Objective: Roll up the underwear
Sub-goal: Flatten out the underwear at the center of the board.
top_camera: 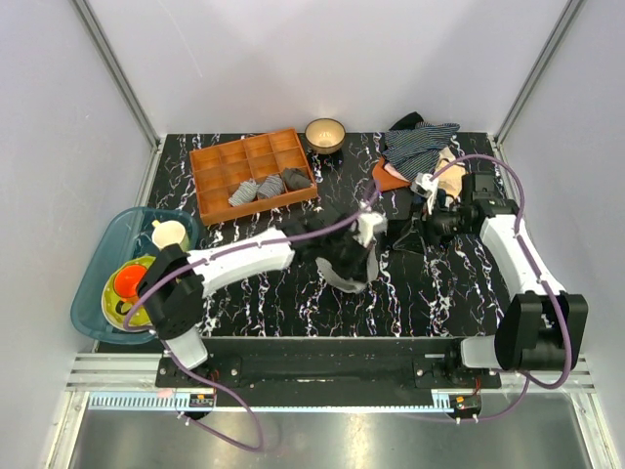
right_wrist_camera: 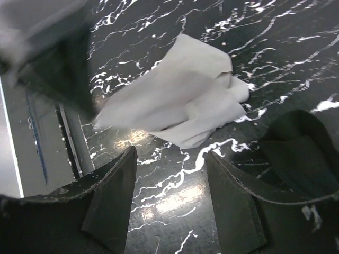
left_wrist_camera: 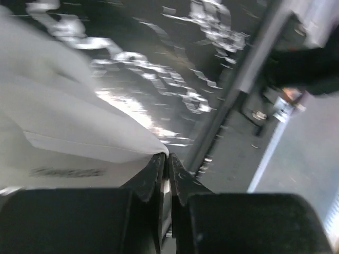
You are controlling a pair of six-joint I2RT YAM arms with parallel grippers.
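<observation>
The underwear (top_camera: 344, 282) is a small grey cloth, loosely folded, on the black marble table (top_camera: 439, 293) near the middle. My left gripper (top_camera: 350, 266) is over it. In the left wrist view the left gripper (left_wrist_camera: 165, 159) is shut on a corner of the underwear (left_wrist_camera: 63, 127). My right gripper (top_camera: 422, 227) is to the right of it, open and empty. In the right wrist view the right gripper (right_wrist_camera: 169, 153) stands a little short of the underwear (right_wrist_camera: 180, 100), which lies crumpled on the table.
A black garment (top_camera: 400, 233) lies beside the right gripper and shows in the right wrist view (right_wrist_camera: 296, 143). A striped garment (top_camera: 420, 142) is at the back right. A wooden tray (top_camera: 252, 174) with rolled cloths and a blue basin (top_camera: 103, 283) stand left, and a bowl at the back middle.
</observation>
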